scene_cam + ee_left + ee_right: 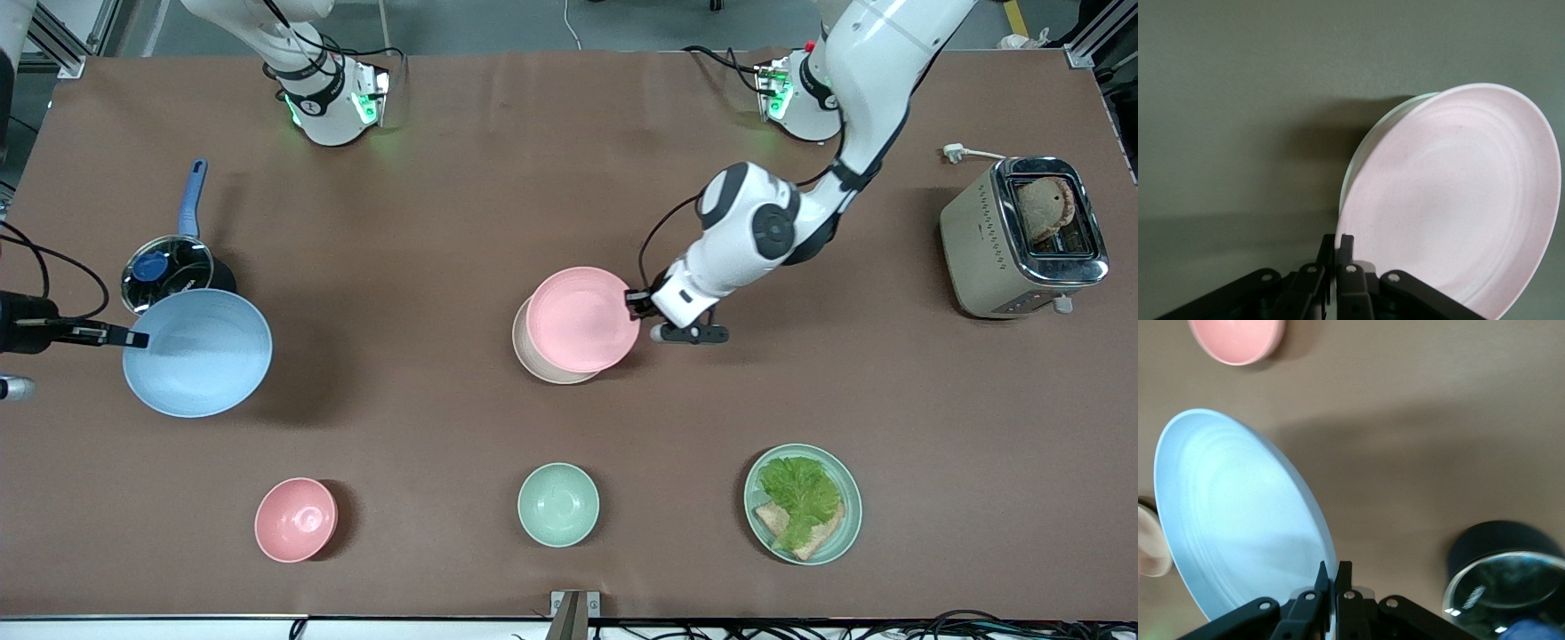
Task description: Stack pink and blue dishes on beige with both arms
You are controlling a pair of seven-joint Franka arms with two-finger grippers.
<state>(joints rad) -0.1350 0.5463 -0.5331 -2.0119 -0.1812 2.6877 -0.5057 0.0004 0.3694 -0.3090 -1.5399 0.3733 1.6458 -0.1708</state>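
Front row, 6 o'clock edge of bench [444, 178]: pink bowl [296, 519] at 7 o'clock, mint-green bowl [558, 504] at 6, green plate [803, 504] with lettuce and bread at 5. None of these belongs to the task; all lie well apart from the stack site.

9 o'clock: right gripper [133, 339] is closed to a narrow pinch on the rim of the blue plate [197, 352]. The plate is off the bench, judging by its offset shadow. A lidded pot [169, 271] sits at the plate's 11 o'clock. Rim grip is probably chosen because a shallow plate offers no other hold.

Centre: beige plate [544, 360] lies flat on the bench. The pink plate [582, 318] is over it, offset toward the beige plate's 1 o'clock. Left gripper [633, 300] is pinched on the pink rim at that plate's 3 o'clock. Cannot tell whether pink touches beige.

3 o'clock: toaster [1022, 236] with bread in its slot.

Judgement: pink needs centring and release. Blue is already on the move.
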